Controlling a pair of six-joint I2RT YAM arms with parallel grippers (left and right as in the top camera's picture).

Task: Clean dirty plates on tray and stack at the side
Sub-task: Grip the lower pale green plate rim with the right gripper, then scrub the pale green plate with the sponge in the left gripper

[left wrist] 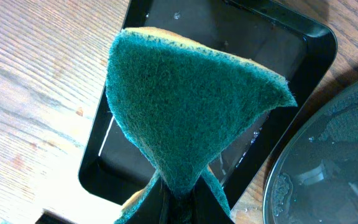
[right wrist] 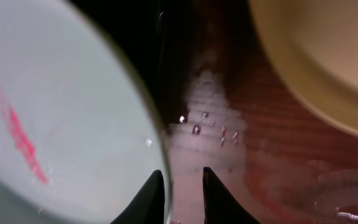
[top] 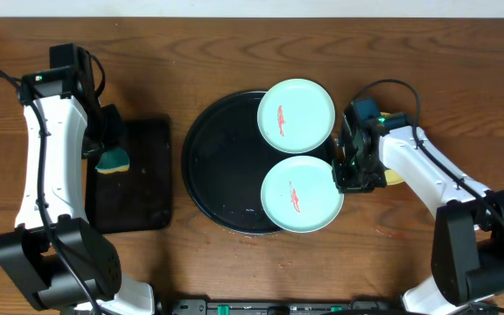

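Two aqua plates lie on the round black tray (top: 206, 166), one at the back (top: 296, 115) and one at the front (top: 301, 194); each carries a red smear. My right gripper (top: 344, 171) is at the front plate's right rim. In the right wrist view its fingers (right wrist: 182, 170) straddle that plate's (right wrist: 61, 112) edge, open a narrow gap, one finger over the plate and one over the wet table. A pale yellow plate (right wrist: 328, 56) lies on the table just right of it, mostly under the arm (top: 395, 178). My left gripper (top: 108, 144) is shut on a green sponge (left wrist: 191, 106).
A rectangular black tray (top: 143, 179) lies at the left, below the sponge (top: 112, 161); it also shows in the left wrist view (left wrist: 303, 43) beside the round tray's wet rim (left wrist: 334, 162). Water drops and a wet patch (right wrist: 210, 118) sit on the wooden table between the plates.
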